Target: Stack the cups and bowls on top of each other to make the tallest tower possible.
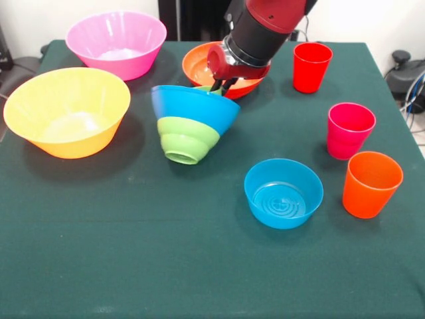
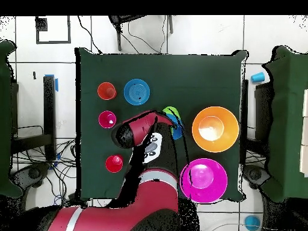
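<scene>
My gripper [image 1: 222, 85] hangs at the far rim of the wide blue bowl [image 1: 196, 107]. It looks shut on a light green rim [image 1: 206, 89], of which only a sliver shows. The blue bowl sits nested in the small green bowl [image 1: 186, 141]; this pair leans, with its bottom turned toward the camera. The shallow orange-red bowl [image 1: 199, 65] lies just behind the gripper. The red cup [image 1: 311, 66], magenta cup [image 1: 350, 129] and orange cup [image 1: 371, 184] stand apart at the right. The small translucent blue bowl [image 1: 283, 193] stands in front. In the overhead view the arm [image 2: 141, 129] covers most of the pair.
The big yellow-orange bowl [image 1: 66, 111] and the big pink bowl [image 1: 117, 42] stand at the left, close to the leaning pair. The green table [image 1: 133, 266] stretches toward the front edge. Cables and equipment lie beyond the table's sides.
</scene>
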